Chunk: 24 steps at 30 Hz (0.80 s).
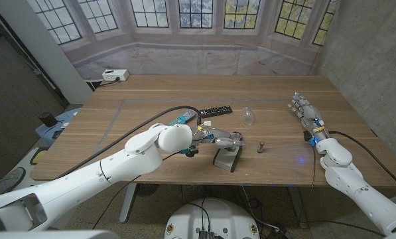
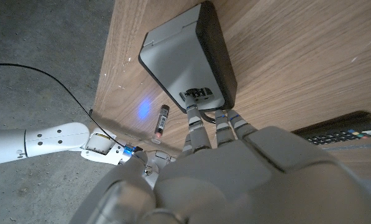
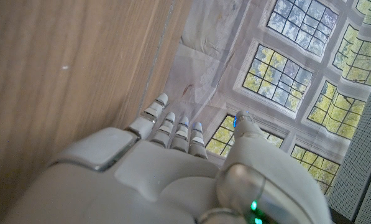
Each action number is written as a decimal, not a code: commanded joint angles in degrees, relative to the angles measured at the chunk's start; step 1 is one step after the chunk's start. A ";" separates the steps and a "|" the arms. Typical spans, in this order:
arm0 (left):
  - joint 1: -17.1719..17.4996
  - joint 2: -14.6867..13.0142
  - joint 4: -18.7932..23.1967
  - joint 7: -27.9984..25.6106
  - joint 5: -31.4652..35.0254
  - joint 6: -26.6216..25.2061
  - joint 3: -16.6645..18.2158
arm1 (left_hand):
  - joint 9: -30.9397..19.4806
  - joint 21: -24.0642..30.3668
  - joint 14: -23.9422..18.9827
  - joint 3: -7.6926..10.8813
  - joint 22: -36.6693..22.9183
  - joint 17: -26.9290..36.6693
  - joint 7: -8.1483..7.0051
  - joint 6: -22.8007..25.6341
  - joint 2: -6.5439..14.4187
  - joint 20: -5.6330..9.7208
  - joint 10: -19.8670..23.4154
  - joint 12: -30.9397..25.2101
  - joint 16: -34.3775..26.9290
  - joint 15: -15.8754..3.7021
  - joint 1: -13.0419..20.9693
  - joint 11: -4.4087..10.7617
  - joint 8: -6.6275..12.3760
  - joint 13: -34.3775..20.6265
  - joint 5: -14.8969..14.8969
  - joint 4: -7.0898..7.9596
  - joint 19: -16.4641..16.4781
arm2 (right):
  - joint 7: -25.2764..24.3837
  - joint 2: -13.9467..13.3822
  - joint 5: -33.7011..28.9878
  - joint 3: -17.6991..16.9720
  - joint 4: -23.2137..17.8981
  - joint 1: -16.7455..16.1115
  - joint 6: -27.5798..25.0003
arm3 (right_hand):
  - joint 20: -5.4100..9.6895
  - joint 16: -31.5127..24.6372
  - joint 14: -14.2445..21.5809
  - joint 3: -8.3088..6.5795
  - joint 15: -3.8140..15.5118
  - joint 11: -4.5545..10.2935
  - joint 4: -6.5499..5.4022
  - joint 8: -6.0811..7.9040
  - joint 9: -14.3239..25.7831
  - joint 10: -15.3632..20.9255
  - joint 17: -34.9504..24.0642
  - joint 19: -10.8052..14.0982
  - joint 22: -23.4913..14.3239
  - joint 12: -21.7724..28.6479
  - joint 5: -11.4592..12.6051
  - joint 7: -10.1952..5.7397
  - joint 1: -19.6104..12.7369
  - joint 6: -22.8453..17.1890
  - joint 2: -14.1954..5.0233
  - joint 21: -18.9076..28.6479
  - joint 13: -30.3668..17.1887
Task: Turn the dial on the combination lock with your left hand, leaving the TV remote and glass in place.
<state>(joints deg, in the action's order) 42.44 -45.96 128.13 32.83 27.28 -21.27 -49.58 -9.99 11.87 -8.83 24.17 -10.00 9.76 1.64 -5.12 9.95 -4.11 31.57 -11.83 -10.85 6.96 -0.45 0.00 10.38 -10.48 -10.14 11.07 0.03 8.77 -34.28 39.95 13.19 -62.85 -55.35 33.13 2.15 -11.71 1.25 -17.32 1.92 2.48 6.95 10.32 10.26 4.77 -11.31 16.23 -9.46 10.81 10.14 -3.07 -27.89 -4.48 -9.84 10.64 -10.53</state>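
Left robot hand (image 2: 235, 168) reached to the grey combination lock (image 2: 186, 59) near the desk's (image 1: 151, 93) near edge, fingertips (image 2: 197, 118) touching its dials, gripping nothing. Risked shoving the lock off the edge, or brushing the TV remote (image 1: 215, 111) and glass (image 1: 249, 116) just beyond. Right robot hand (image 1: 305, 113) rested far right, fingers extended.

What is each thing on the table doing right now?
combination lock: lying on the table, fingertips at its dials.
left hand: fingers touching the lock's dial end.
TV remote: lying flat, untouched.
glass: on the table, untouched, beside the remote.
small dark cylinder: standing upright near the lock.
right hand: holding nothing, fingers straight.
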 commanded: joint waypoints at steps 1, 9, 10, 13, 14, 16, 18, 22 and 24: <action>0.64 -0.71 0.98 0.33 0.06 -0.61 0.21 | -0.10 0.11 -0.77 0.19 -0.27 0.27 0.15 0.28 0.34 -0.36 0.73 -0.36 -0.46 0.05 -0.08 -0.26 0.32 -0.19 -0.19 -0.01 0.63 | -0.82 -0.07 0.03 -0.37 -1.10 -1.15 0.32 | 4.08 -0.27 -0.11 -0.06 2.54 -0.04 -0.44 0.47 0.15 -0.01 -0.17 -0.28 -0.19 0.22 0.27 0.26 0.45 0.15 0.12 0.23 -0.25; 1.15 -1.01 1.75 0.28 0.35 -1.06 0.25 | -0.10 0.12 -1.10 0.18 -0.28 0.27 0.22 0.51 0.30 -0.40 1.17 -0.40 -0.53 0.04 -0.09 0.02 0.37 -0.20 -0.19 0.00 0.79 | -1.07 -0.26 0.03 -0.67 -1.63 -1.88 0.63 | 4.11 -0.27 -0.12 -0.09 2.57 -0.03 -0.43 0.49 0.15 -0.02 -0.16 -0.28 -0.19 0.21 0.27 0.31 0.46 0.11 0.11 0.23 -0.26; 1.23 -1.04 1.85 0.25 0.41 -1.11 0.25 | -0.10 0.12 -1.15 0.18 -0.28 0.27 0.21 0.53 0.30 -0.39 1.18 -0.39 -0.55 0.04 -0.09 -0.05 0.37 -0.20 -0.19 0.00 0.78 | -1.10 -0.30 0.03 -0.70 -1.70 -1.95 0.65 | 4.11 -0.27 -0.12 -0.10 2.57 -0.04 -0.43 0.50 0.15 -0.01 -0.16 -0.28 -0.19 0.22 0.27 0.31 0.46 0.10 0.11 0.23 -0.26; 1.42 -1.15 2.20 0.19 0.62 -1.29 0.28 | -0.10 0.14 -1.24 0.18 -0.28 0.27 0.19 0.56 0.28 -0.38 1.29 -0.39 -0.56 0.03 -0.10 -0.15 0.37 -0.20 -0.19 0.00 0.88 | -1.11 -0.39 0.06 -0.78 -1.88 -2.11 0.64 | 4.12 -0.26 -0.14 -0.10 2.57 -0.04 -0.43 0.49 0.15 0.00 -0.16 -0.28 -0.19 0.22 0.27 0.27 0.47 0.12 0.11 0.23 -0.26; 1.48 -1.19 2.33 0.17 0.67 -1.33 0.32 | -0.10 0.16 -1.23 0.18 -0.28 0.27 0.24 0.61 0.28 -0.35 1.35 -0.39 -0.55 0.04 -0.10 -0.18 0.38 -0.21 -0.19 0.00 0.96 | -1.19 -0.45 0.00 -0.80 -1.98 -2.20 0.63 | 4.13 -0.26 -0.13 -0.11 2.56 -0.03 -0.43 0.49 0.15 -0.02 -0.16 -0.28 -0.19 0.21 0.27 0.27 0.47 0.12 0.11 0.23 -0.26; 1.50 -1.27 2.63 0.34 0.79 -1.52 0.36 | -0.10 0.18 -1.27 0.17 -0.28 0.27 0.20 0.62 0.27 -0.33 1.44 -0.40 -0.55 0.05 -0.11 -0.11 0.38 -0.21 -0.19 0.00 1.03 | -1.23 -0.55 0.07 -0.86 -2.23 -2.36 0.52 | 4.13 -0.26 -0.15 -0.12 2.58 -0.04 -0.43 0.47 0.15 -0.03 -0.16 -0.28 -0.18 0.21 0.27 0.32 0.47 0.17 0.11 0.23 -0.26; 1.59 -1.40 2.95 0.29 0.90 -1.55 0.49 | -0.10 0.17 -1.30 0.17 -0.28 0.27 0.22 0.67 0.26 -0.33 1.52 -0.40 -0.55 0.04 -0.11 -0.17 0.38 -0.21 -0.19 0.00 1.05 | -1.47 -0.71 -0.02 -0.89 -2.61 -2.55 0.30 | 4.13 -0.25 -0.17 -0.12 2.56 -0.04 -0.43 0.48 0.15 -0.03 -0.15 -0.28 -0.18 0.21 0.27 0.31 0.48 0.14 0.11 0.23 -0.26; 1.73 -1.63 3.42 0.06 1.18 -1.35 0.75 | -0.10 0.17 -1.34 0.16 -0.28 0.27 0.26 0.67 0.24 -0.31 1.34 -0.28 -0.53 0.10 -0.12 -0.12 0.36 -0.22 -0.19 0.00 1.09 | -1.77 -0.99 -0.16 -0.95 -3.25 -2.85 -0.01 | 4.14 -0.25 -0.17 -0.14 2.58 -0.02 -0.42 0.48 0.15 -0.05 -0.15 -0.28 -0.18 0.21 0.27 0.30 0.49 0.16 0.11 0.23 -0.26; 1.85 -1.76 3.62 -0.37 1.63 -1.12 0.88 | -0.10 0.16 -1.36 0.16 -0.28 0.27 0.23 0.63 0.23 -0.29 1.22 -0.20 -0.52 0.04 -0.11 -0.10 0.33 -0.22 -0.20 0.00 1.11 | -1.86 -1.05 -0.19 -0.96 -3.46 -2.96 -0.12 | 4.13 -0.26 -0.16 -0.15 2.58 -0.02 -0.42 0.48 0.15 -0.05 -0.15 -0.29 -0.18 0.21 0.27 0.32 0.49 0.17 0.11 0.23 -0.26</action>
<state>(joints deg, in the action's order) 43.80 -47.17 130.53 33.08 28.00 -22.51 -49.22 -9.98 11.87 -9.66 24.17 -10.00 9.73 1.94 -4.81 9.95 -4.09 32.82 -12.02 -11.15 7.18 -0.45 -0.13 10.40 -10.48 -10.14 11.07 0.62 7.50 -34.80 39.98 12.44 -65.09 -57.54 33.61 2.15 -11.71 1.25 -17.48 1.92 2.48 6.78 10.61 10.26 4.77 -11.31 16.23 -9.46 10.81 10.14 -3.07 -27.66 -4.49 -9.61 10.64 -10.53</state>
